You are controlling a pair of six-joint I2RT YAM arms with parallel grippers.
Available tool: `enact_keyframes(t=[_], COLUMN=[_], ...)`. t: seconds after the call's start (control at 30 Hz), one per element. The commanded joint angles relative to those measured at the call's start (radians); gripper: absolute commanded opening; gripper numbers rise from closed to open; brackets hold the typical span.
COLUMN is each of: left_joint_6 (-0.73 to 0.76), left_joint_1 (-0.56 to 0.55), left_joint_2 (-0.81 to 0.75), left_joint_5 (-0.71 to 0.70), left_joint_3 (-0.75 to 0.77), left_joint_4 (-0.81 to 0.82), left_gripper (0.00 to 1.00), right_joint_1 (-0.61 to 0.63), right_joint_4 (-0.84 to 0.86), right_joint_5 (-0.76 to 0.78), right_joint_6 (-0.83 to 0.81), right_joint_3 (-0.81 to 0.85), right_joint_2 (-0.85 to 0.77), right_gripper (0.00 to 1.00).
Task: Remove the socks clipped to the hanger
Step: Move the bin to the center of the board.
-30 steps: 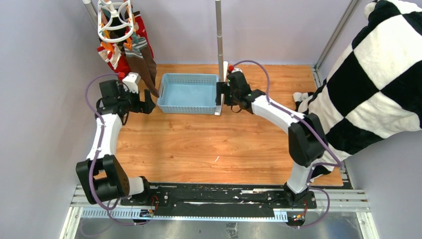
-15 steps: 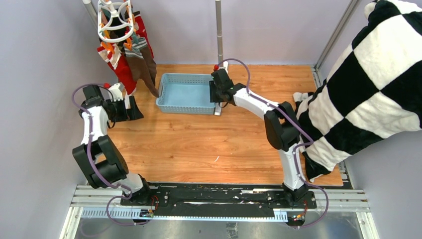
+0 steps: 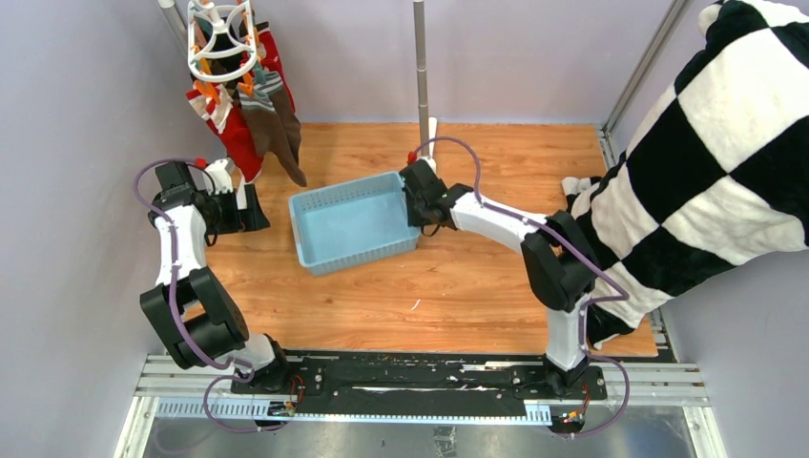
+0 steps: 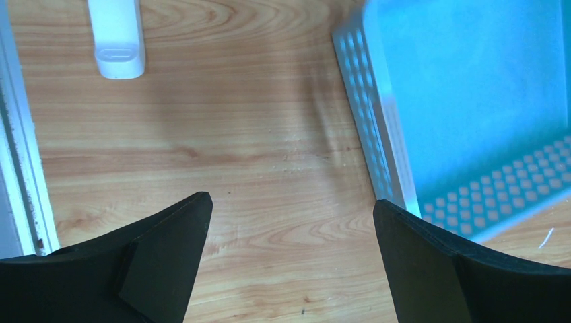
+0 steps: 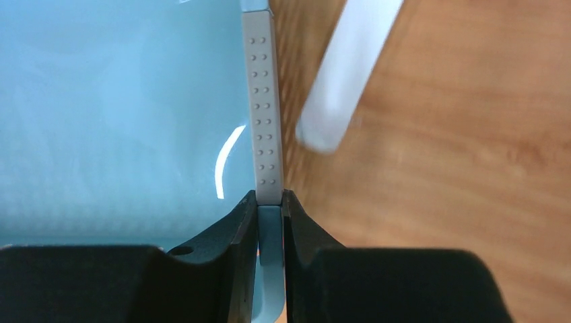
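Red, brown and grey-striped among the socks [image 3: 253, 119], all clipped under the white ringed hanger [image 3: 221, 36] at the far left corner, beside a grey rail [image 3: 174, 17]. Hanging bunched together, cuffs up in orange pegs [image 3: 201, 92], toes down toward the wooden table [image 3: 477, 277]; whether touching it, cannot tell. Lying askew mid-table, turned at an angle to the boards: a blue perforated basket [image 3: 343, 188]. Clenched on its right wall, right fingers [image 5: 236, 242], one inside and one outside, pinching the thin rim between them. Just beside that wall on the wood, a blurred white bar [image 5: 340, 81]. Spread wide, gripping nothing, left fingers [image 4: 168, 235], low over wood near the table's left edge, close to the socks' lower ends and apart from the basket's left wall. Between those two black tips, wood grain; off to the right, the basket's perforated side. Draped over the table's right edge, well apart from hanger and socks, a black-and-white checkered blanket [image 3: 735, 124].
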Motion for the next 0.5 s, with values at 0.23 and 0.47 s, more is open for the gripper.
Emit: enact_keyframes(t=[0.23,0.47], left_joint_6=[0.012,0.029], left_joint_1=[0.010,0.012], left_joint_2=[-0.008,-0.006], left_joint_5=[-0.080,-0.080], left_joint_3=[0.057,0.074], left_joint_4=[-0.012,-0.012], left_gripper=[1.00,1.00], right_joint_1=[0.127,0.077], right_joint_4=[-0.191,-0.201], right_joint_5=[0.049,0.040], right_joint_6=[0.219,0.123], right_joint_3=[-0.277,-0.206], right_joint_2=[-0.261,-0.379], right_gripper=[0.40,0.69])
